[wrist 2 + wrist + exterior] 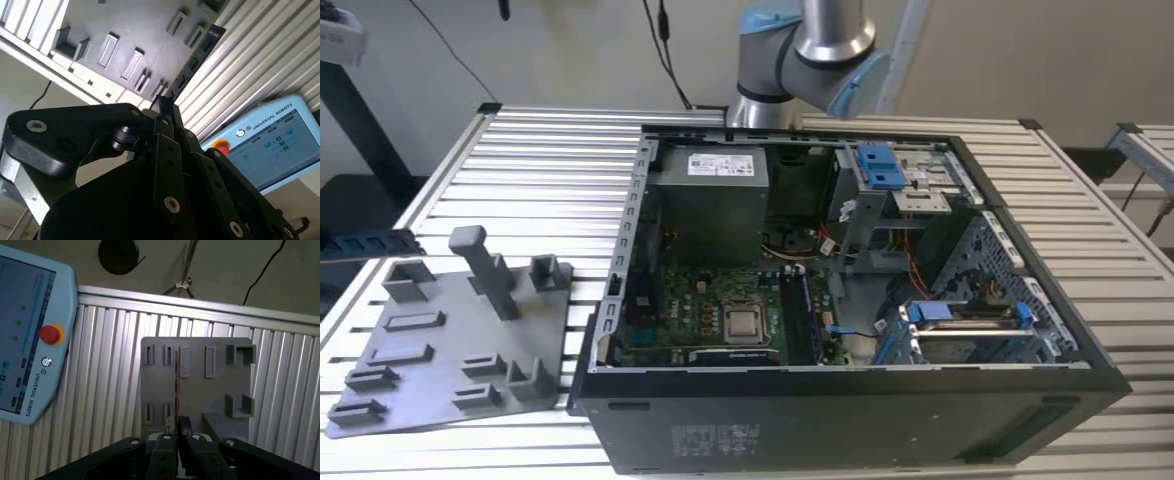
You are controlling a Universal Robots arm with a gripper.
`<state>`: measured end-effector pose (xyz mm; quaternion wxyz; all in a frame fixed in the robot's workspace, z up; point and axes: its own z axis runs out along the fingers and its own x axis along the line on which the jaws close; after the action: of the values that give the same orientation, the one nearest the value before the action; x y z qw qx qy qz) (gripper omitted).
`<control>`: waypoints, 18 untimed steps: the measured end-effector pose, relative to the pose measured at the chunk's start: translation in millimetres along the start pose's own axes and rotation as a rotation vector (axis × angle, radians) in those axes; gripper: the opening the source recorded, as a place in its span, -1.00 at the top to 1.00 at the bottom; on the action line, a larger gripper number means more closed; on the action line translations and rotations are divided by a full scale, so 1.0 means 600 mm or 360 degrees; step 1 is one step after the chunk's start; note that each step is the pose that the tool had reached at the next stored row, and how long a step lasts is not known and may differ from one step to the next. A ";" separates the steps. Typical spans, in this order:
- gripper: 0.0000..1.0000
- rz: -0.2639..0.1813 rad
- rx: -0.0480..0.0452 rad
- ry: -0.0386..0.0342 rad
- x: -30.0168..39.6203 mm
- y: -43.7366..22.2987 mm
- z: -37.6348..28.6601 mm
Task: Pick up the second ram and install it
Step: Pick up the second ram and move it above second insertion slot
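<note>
Finding: the black linkage gripper (177, 432) is clenched on the second ram (176, 380), a long, thin dark memory stick seen edge-on over the gray plastic tray with raised blocks (195, 395). In my judgement I need a firm, square grip, and the stick must stay clear of those blocks.

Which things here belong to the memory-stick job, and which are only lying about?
Job in hand:
second ram, clamped in the gripper
gray tray beneath them
open computer case with its motherboard

Lying about:
teach pendant on the slatted table
black round object beyond the table edge
</note>
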<state>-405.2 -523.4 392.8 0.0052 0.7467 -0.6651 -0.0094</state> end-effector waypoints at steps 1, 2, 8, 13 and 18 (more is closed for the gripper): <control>0.72 0.0000 0.0000 0.0000 0.000 -0.004 0.000; 0.72 0.0000 0.0000 0.0000 0.000 -0.007 0.000; 0.72 0.0000 0.0000 0.0002 0.002 -0.031 -0.001; 0.72 0.0000 0.0000 0.0003 0.002 -0.051 -0.001; 0.72 0.0000 -0.0001 0.0006 0.002 -0.070 -0.001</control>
<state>-363.4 -519.6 392.8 0.0067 0.7467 -0.6651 -0.0080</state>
